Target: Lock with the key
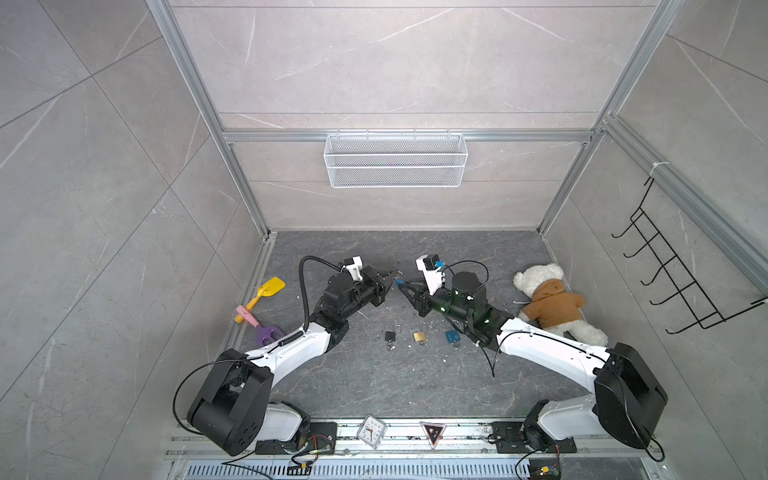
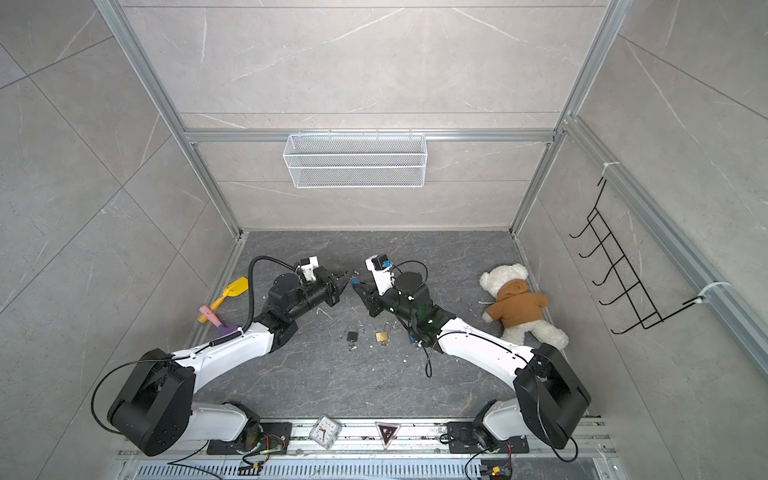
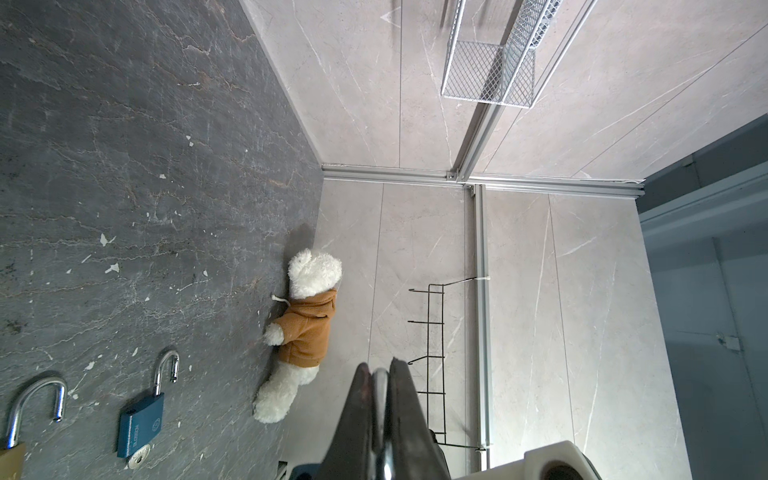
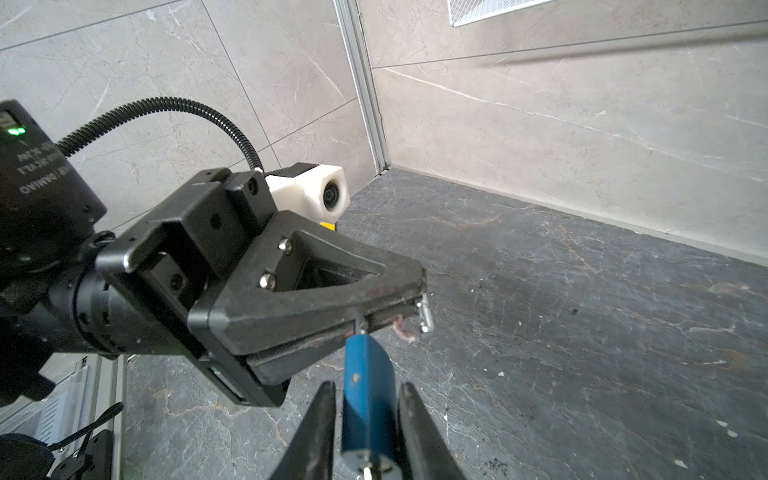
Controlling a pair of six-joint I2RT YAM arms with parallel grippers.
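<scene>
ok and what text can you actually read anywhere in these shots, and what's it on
"BLOSSOM": on the body of the blue padlock lying open, left wrist view. The letters are small, so this is a best reading.
"DAMIAO": upside down on the left arm's black motor housing, right wrist view. The lines beside it are too blurred to read.
alarm clock: numerals too small to read.
red triangle sign: mark unreadable.
held blue padlock: no text shows.

left gripper facing right gripper | blue lock between tips | teddy bear by right wall

"damiao" on the motor housing, "blossom" on the blue padlock
</scene>
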